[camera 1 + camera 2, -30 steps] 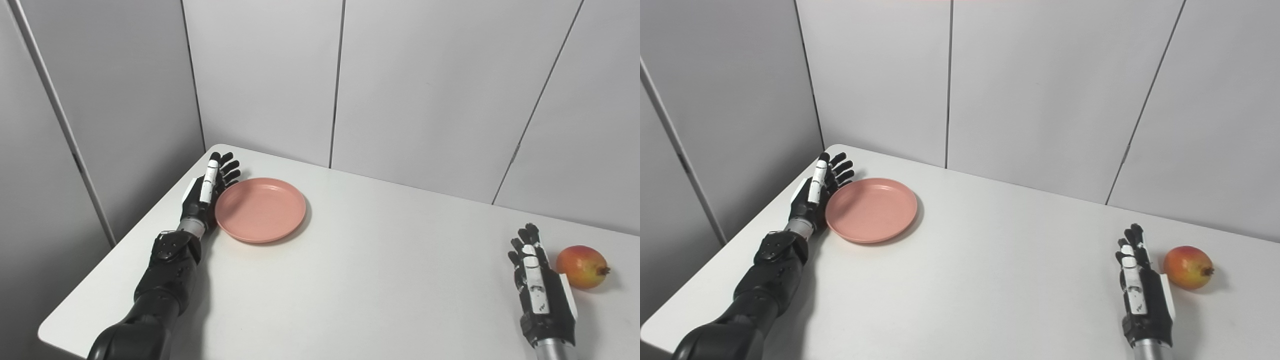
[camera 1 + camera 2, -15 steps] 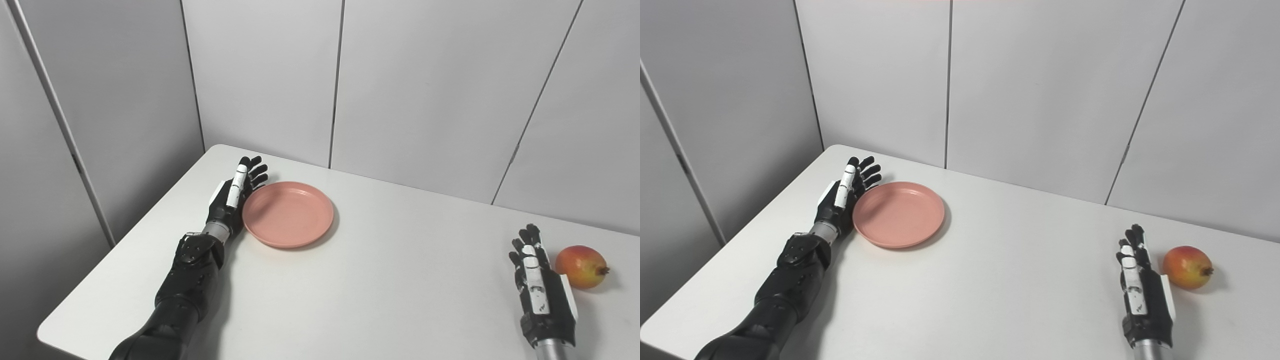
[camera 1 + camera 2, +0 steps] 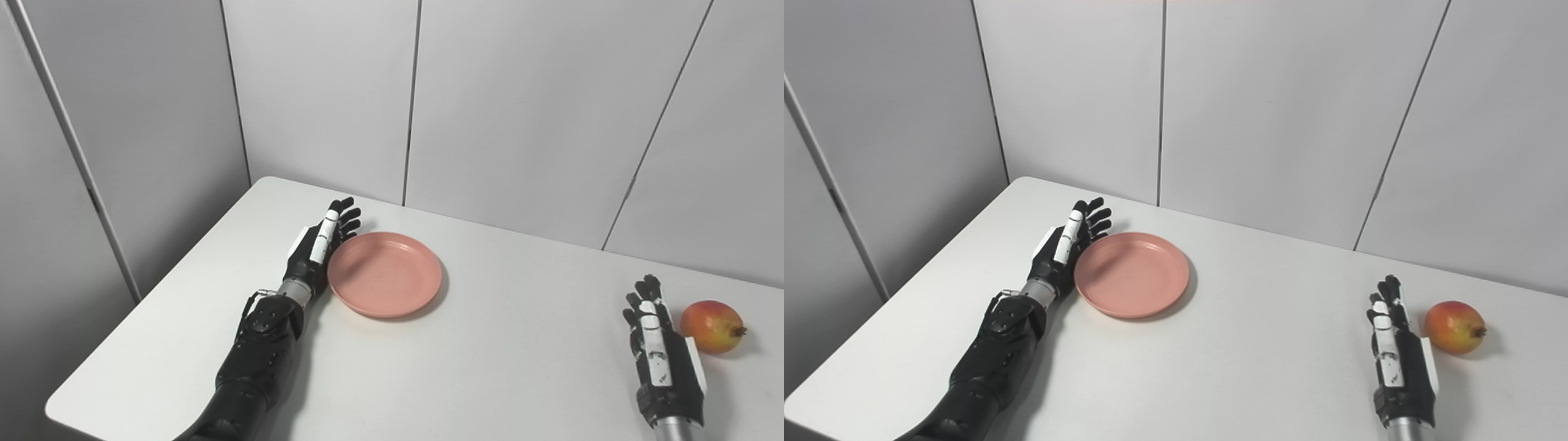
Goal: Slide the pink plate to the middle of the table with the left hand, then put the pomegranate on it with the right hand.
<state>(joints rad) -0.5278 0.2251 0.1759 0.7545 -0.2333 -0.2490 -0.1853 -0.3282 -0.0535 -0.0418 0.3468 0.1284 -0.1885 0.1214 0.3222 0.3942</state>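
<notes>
A pink plate [image 3: 384,280] lies flat on the white table [image 3: 478,355], left of the middle. My left hand [image 3: 318,248] is open, set on edge with its palm against the plate's left rim. A red-yellow pomegranate [image 3: 712,326] sits at the table's right side. My right hand [image 3: 658,349] is open and empty, resting just left of the pomegranate and a little apart from it. The same scene shows in the right eye view: the plate [image 3: 1132,282], the left hand [image 3: 1067,245], the pomegranate [image 3: 1455,326], the right hand [image 3: 1396,355].
Grey wall panels [image 3: 502,110] stand close behind the table's far edge and along its left side. The table's left edge [image 3: 153,294] runs beside my left forearm.
My left hand has pushed the pink plate to the right, toward the table's middle. The right hand and the pomegranate have not moved.
</notes>
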